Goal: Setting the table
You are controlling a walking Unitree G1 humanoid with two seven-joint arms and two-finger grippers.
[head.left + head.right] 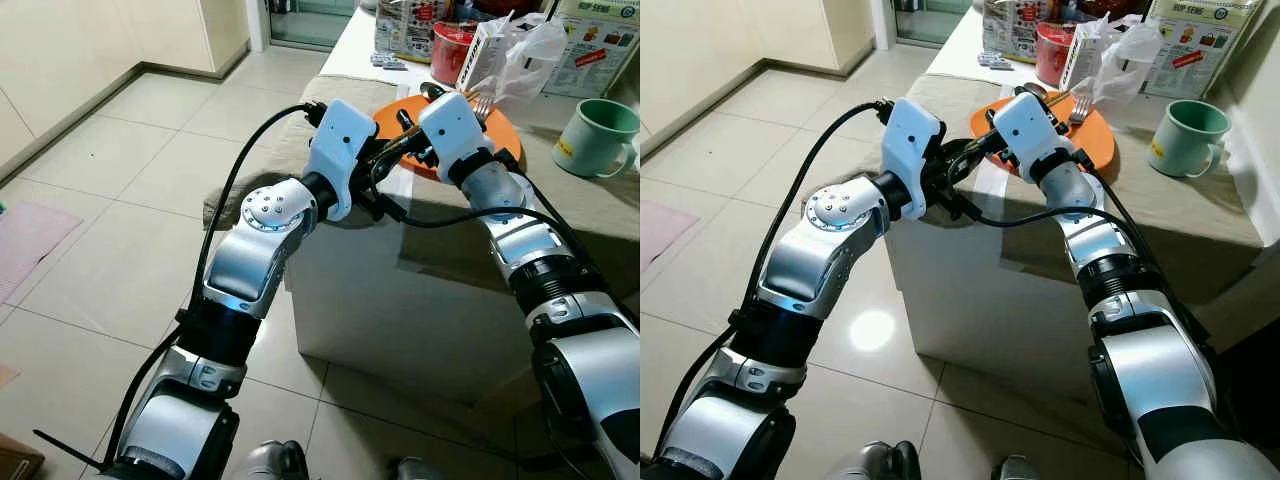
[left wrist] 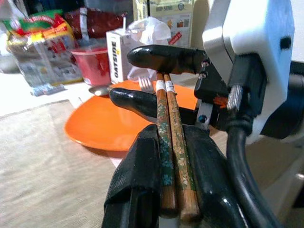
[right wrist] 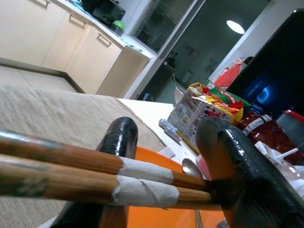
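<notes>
Both arms reach in over the near edge of a white table [image 1: 400,300] covered by a beige cloth [image 2: 38,161]. The left gripper [image 2: 178,156] has its two black fingers pressed on a pair of wooden chopsticks [image 2: 171,142], which run lengthwise between them and point toward the plate. The right gripper [image 3: 166,142] meets it from the other side: its fingers stand either side of the chopsticks' white-banded ends, one finger touching the tips, but whether they truly pinch the sticks cannot be told. So the chopsticks hang in the air between the two grippers, just above the table's edge and the near rim of the plate.

The orange plate [image 1: 505,135] lies on the cloth behind the grippers. A fork [image 1: 1077,108] rests on its far part and a spoon [image 3: 191,167] lies at its far rim; the rest of the plate is bare orange.

A green mug [image 1: 598,137] stands well to the right on the cloth; part of its inside can be seen. Beyond the plate sit a red cup [image 2: 92,64], a white carton [image 2: 118,52], a crumpled plastic bag [image 1: 530,50] and a packet of printed wrappers [image 3: 206,111]. What the cup holds cannot be told.
</notes>
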